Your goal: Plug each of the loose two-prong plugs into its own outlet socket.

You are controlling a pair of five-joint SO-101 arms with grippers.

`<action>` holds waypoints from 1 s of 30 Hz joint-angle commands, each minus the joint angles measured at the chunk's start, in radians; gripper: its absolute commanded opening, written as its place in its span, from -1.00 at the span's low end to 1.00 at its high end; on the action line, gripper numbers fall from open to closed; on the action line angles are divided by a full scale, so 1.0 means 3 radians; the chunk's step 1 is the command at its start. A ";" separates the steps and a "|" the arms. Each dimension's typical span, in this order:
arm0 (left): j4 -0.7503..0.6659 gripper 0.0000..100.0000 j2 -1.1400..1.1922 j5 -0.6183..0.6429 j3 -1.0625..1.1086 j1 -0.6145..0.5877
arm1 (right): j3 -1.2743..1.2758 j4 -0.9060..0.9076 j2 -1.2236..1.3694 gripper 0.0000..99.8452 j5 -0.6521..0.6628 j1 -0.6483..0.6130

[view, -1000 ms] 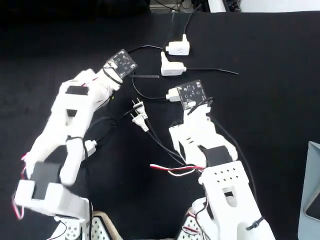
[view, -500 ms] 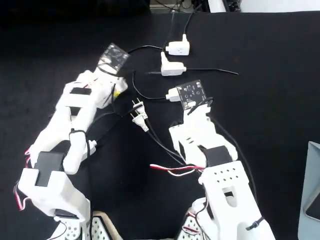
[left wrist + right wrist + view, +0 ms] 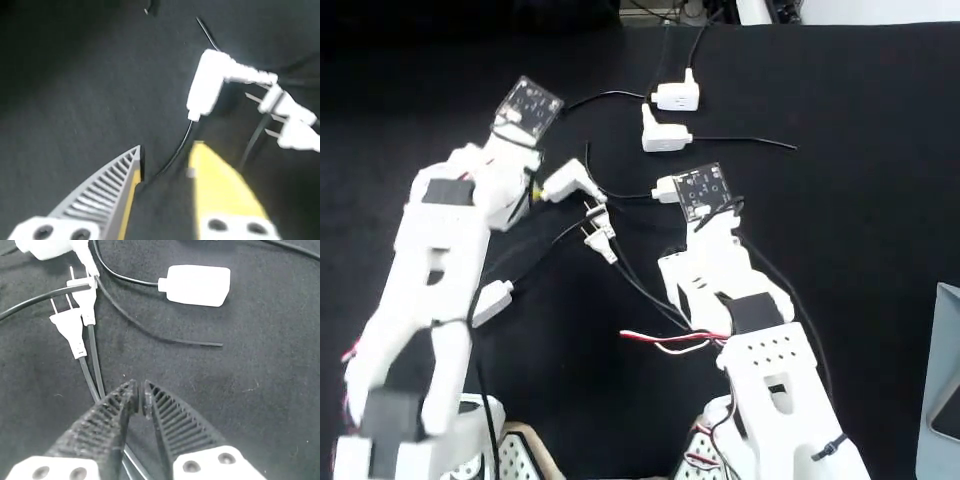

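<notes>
From above, my left claw (image 3: 167,150) sits at the 9 o'clock side of a white socket (image 3: 566,183), just beside it. The first plug (image 3: 597,214) and the second plug (image 3: 603,245) lie on the black worktop (image 3: 860,150) at about 4 o'clock from this claw, near it, and they are next to each other. Both plugs have the same long axis: the prongs point to 11 o'clock, toward that socket, and the cords go away to 5 o'clock.

My right claw (image 3: 140,387) has the same plugs at about 9 o'clock, somewhat nearer, and another socket (image 3: 197,285) is just ahead of it. So I judge the right claw is the nearer one. To take a plug, it must come across the body from the side, not along the prongs.

The fingers of the left claw are apart. A thin black cable (image 3: 181,145) from the socket runs between them, but they are not clamped on it. The fingers of the right claw are together at the tips, with nothing between them.

Compared with one second ago, my left arm has swung toward 10 o'clock. The white socket, which I could not see then, is now uncovered beside the claw. The right arm and both plugs have not moved.
</notes>
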 commanded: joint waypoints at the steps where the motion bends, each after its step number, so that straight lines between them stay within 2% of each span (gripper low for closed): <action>1: 0.0128 -0.93 -0.0634 0.0020 0.0376 0.0003 | -0.0018 -0.0036 0.0003 -0.97 -0.0005 0.0010; 4: 0.0302 -0.85 -0.0921 0.0026 0.0652 -0.0018 | -0.0018 -0.0036 0.0008 -0.97 -0.0005 0.0010; 9: 0.0813 -0.59 -0.1340 0.0036 0.0867 -0.0033 | -0.0018 -0.0031 0.0013 -0.97 -0.0005 0.0010; 14: 0.0977 -0.62 -0.1647 0.0041 0.1184 -0.0059 | -0.0018 -0.0026 0.0013 -0.97 -0.0010 -0.0082; 17: 0.0972 -0.66 -0.1816 0.0189 0.1394 -0.0161 | -0.0033 0.0148 0.0013 -0.93 -0.0010 -0.0297; 21: 0.0967 -0.66 -0.2082 0.0522 0.1598 -0.0432 | -0.0176 0.0440 0.0018 -0.71 -0.0189 -0.0557; 25: 0.0696 -0.66 -0.2348 0.0885 0.1951 -0.0637 | -0.0371 0.0471 0.0156 -0.76 -0.0266 -0.0793; 30: 0.0123 -0.66 -0.2619 0.1263 0.2591 -0.0719 | -0.0821 0.0445 0.0831 -0.77 -0.0266 -0.0951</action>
